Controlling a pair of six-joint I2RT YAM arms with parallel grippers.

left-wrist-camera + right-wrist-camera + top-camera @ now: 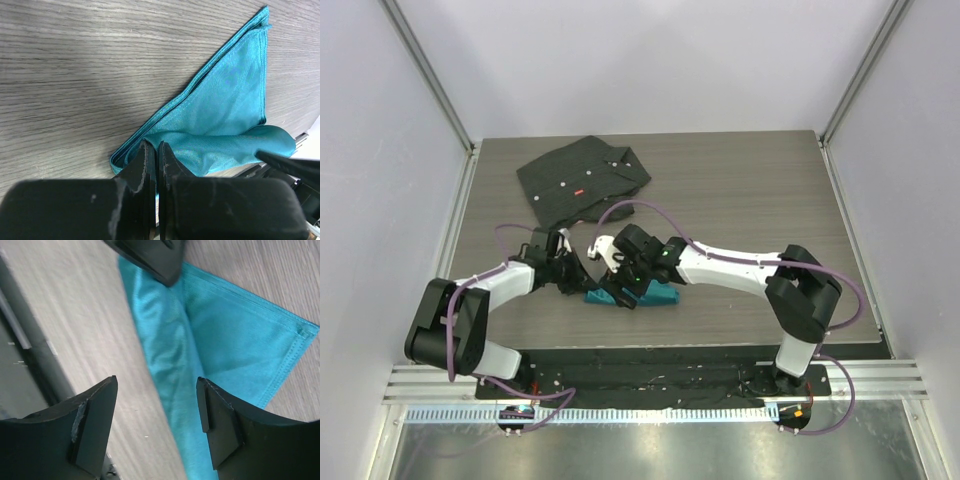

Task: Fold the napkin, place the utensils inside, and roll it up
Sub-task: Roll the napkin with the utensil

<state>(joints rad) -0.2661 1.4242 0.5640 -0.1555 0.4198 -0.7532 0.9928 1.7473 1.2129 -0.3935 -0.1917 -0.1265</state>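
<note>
Here we are at the near edge of the table (750, 190), and the napkin (230, 100) lies flat as a folded teal triangle, one long edge puffed up into a soft roll on the side closest to the arm bases. So the fold looks done, and by my reading the rolling is the step in hand, barely begun.

The left gripper (154, 150) has its fingers pressed tight together, tips right down on the napkin's corner where the roll starts. Whether a sliver of cloth is caught between them, I can't tell from here. The right gripper (156, 390) hangs just above the cloth with its jaws spread wide, gripping nothing, the rolled ridge running beneath the gap.

No fork anywhere in sight! It may be tucked inside that bulge, but nothing shows it, so I can't say.

The black shirt (582, 180) sits well apart at the far side, out of the way.

What comes next, I'd judge, is for the open right jaws to come down on the roll and turn it toward the far point of the triangle, while the left jaws let go and then close again.
</note>
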